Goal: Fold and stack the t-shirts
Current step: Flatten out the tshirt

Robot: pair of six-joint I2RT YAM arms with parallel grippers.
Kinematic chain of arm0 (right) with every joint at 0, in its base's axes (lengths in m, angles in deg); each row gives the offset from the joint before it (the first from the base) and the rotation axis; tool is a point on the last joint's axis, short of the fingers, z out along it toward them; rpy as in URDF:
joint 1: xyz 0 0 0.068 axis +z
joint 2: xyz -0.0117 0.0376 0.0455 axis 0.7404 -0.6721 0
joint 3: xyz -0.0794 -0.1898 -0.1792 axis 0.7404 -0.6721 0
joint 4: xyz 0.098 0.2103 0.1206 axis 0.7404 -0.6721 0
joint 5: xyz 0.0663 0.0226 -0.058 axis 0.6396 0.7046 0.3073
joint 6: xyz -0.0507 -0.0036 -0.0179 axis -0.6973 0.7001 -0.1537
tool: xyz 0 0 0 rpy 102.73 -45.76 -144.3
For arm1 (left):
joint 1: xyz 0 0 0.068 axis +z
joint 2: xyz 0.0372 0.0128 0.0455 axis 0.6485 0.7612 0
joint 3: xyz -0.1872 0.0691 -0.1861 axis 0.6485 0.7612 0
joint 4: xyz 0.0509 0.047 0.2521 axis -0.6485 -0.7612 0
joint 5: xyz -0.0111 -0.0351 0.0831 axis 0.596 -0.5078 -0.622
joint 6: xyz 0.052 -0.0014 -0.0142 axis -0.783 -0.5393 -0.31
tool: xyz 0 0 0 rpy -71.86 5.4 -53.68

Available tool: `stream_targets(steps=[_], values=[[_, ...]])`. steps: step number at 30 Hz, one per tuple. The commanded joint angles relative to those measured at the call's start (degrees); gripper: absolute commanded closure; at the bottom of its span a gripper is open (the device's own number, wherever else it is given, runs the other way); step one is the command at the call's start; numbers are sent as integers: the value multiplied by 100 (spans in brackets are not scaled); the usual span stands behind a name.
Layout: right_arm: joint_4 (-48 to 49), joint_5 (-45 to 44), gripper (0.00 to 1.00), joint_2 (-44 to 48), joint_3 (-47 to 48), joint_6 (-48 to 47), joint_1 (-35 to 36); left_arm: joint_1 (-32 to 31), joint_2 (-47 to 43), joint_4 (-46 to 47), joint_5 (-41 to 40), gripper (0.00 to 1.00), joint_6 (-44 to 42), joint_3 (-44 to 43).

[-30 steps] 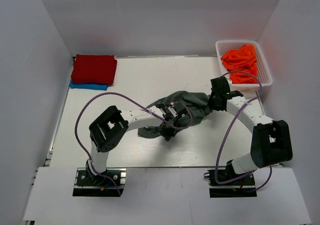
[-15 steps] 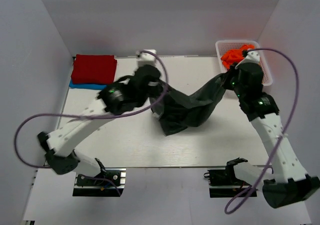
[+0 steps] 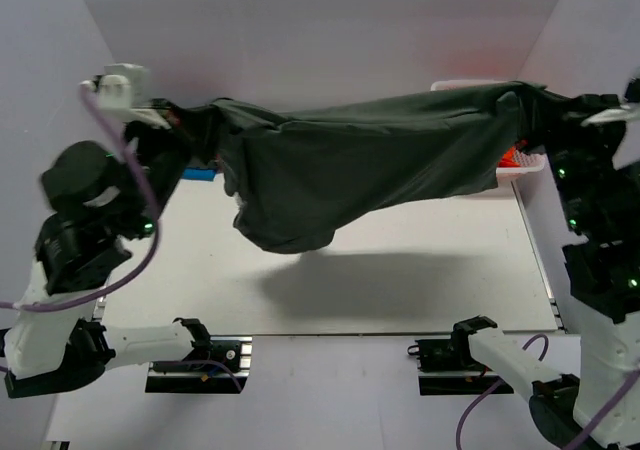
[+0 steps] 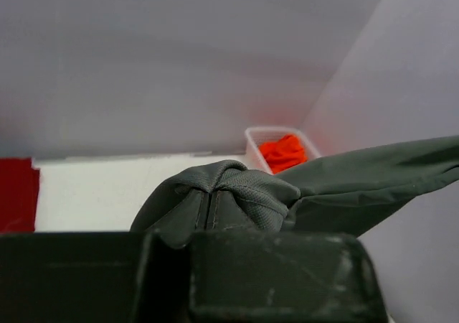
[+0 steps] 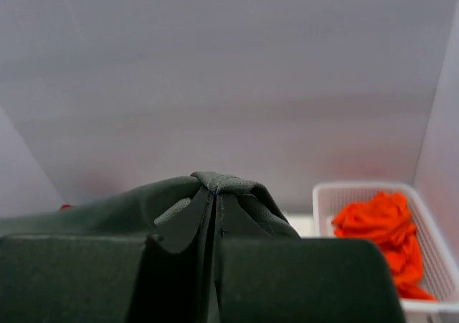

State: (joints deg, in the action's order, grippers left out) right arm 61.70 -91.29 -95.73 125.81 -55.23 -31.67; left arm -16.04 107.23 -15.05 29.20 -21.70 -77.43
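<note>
The dark charcoal-grey t-shirt (image 3: pixel 360 165) hangs stretched in the air between both raised arms, its lower part sagging toward the table. My left gripper (image 3: pixel 190 130) is shut on its left end, the cloth bunched over the jaws in the left wrist view (image 4: pixel 222 194). My right gripper (image 3: pixel 535 110) is shut on its right end, cloth bunched in the right wrist view (image 5: pixel 215 201). The red t-shirt shows only at the left edge of the left wrist view (image 4: pixel 14 194). A sliver of the blue t-shirt (image 3: pixel 198 174) peeks out below the grey cloth. Orange t-shirts (image 5: pixel 380 230) lie in the basket.
The white lattice basket (image 5: pixel 430 309) stands at the table's far right corner, mostly hidden by the shirt from above. The white table (image 3: pixel 400 280) lies below the hanging shirt, with grey walls on three sides.
Both arms have risen and swung apart, lifting the grey shirt off the table and stretching it wide in the air. My left arm now covers most of the red stack, and the shirt most of the basket, from above.
</note>
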Motion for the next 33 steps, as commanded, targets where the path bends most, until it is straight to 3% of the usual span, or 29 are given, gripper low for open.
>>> stream_targets(steps=[1, 10, 13, 16, 22, 24, 30, 33], values=[[339, 591, 100, 245, 373, -356, -10, 4, -370, 394, 644, 100, -451, -445], [278, 1454, 100, 1159, 470, -216, -10, 4, -704, 96, 3032, 100, -583, -1580], [217, 1674, 100, 1361, 470, -67, -19, 4, -704, 95, 3560, 100, -521, -1774], [216, 1744, 100, 1590, 296, 39, -19, 4, -774, 43, 3511, 100, -469, -1774], [234, 1718, 100, 1801, -319, 372, -10, 4, -888, -63, 2643, 100, -416, -1125], [330, 1710, 100, 1836, -967, 478, -1, 4, -967, 42, 2282, 100, -416, -589], [566, 1121, 100, 2047, -2972, 1110, -36, -136, -1108, 464, -369, 100, 40, 1432], [909, 1085, 100, 2092, -4107, 1357, -19, -5, -916, 675, -1277, 100, 461, 2539]])
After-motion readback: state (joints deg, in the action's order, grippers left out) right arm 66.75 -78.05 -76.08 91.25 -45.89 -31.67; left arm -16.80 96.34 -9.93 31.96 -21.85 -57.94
